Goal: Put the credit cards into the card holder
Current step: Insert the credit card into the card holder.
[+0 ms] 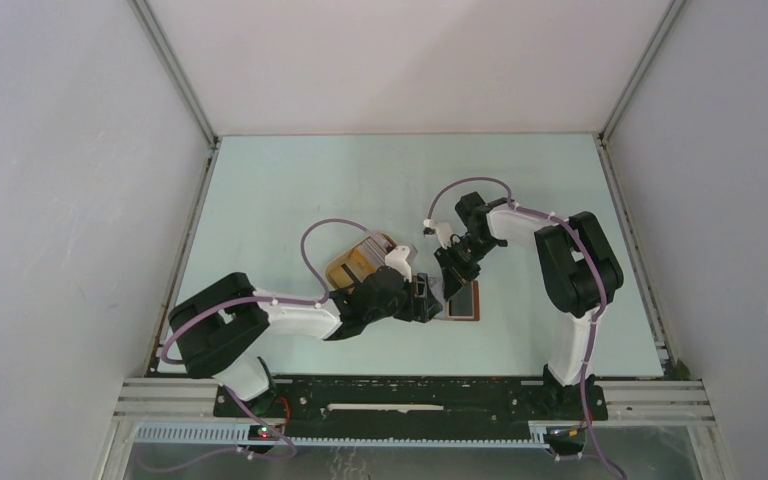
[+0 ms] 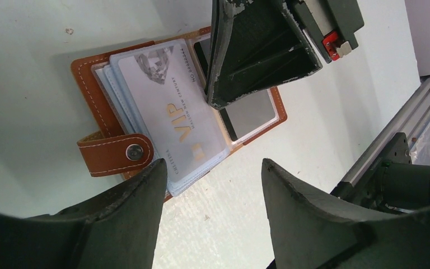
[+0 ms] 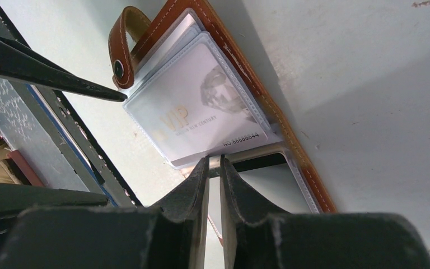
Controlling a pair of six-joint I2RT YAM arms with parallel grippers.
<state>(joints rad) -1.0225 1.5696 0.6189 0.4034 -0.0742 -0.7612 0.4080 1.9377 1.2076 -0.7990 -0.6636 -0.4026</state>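
- The left gripper is nearest the lens. Its jaws stand wide with nothing between them, above the near edge of the card holder.
- The card holder lies open on the table, between the two arms. A pale VIP card sits in its top clear sleeve.
- The right gripper is closed to a thin slit, its tips at the sleeve's edge by the fold. I cannot tell whether a card edge is pinched there.
- Risk: the holder is light and unanchored. A sideways push from those tips would probably slide or turn it rather than seat anything.
- Risk: the sleeves fan loosely. A card pushed in at an angle could slip between two sleeves instead of into a pocket, or buckle the plastic.
- Risk: the strap tab lies just beside the left fingers. If they close low, they could snag it and flip the cover shut.
- Risk: the two grippers work very near each other, so a careless reach could knock them together.
- The other credit cards seem to wait in the tan tray behind the left arm, so much of the task appears undone.
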